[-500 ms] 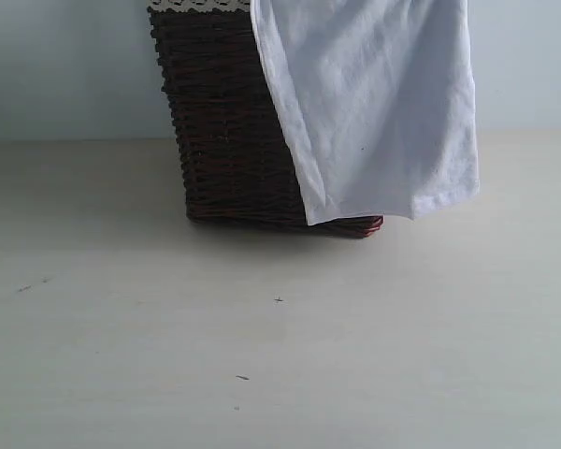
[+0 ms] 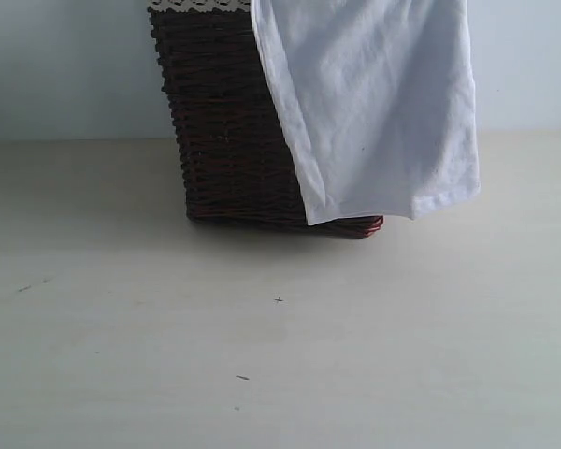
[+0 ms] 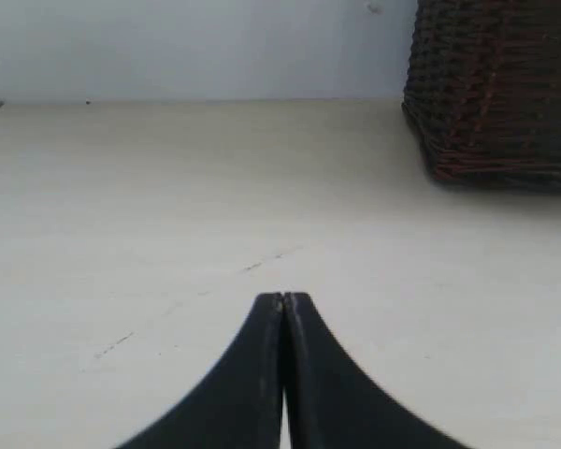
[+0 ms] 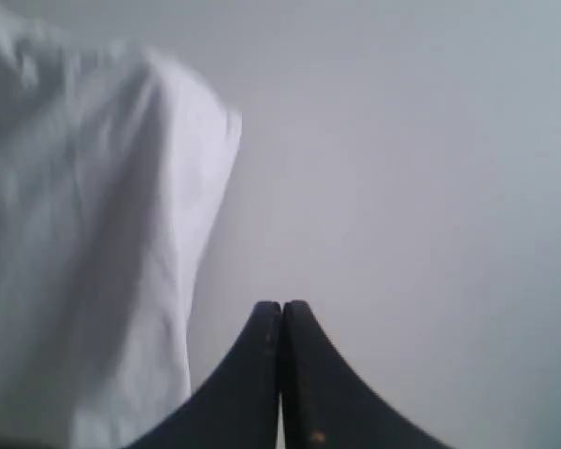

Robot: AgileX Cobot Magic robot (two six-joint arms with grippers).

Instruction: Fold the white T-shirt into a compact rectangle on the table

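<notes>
Found the white T-shirt (image 2: 374, 103) hanging across the wicker basket (image 2: 224, 131) at upper centre, on the table (image 2: 280, 355); found left gripper (image 3: 284, 299) and right gripper (image 4: 281, 307) pressed together, pinching nothing.

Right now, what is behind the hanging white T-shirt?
Behind the white T-shirt stands the dark wicker basket on the table. Part of it shows; the shirt covers the rest, so that side and the basket's inside cannot be seen.
</notes>
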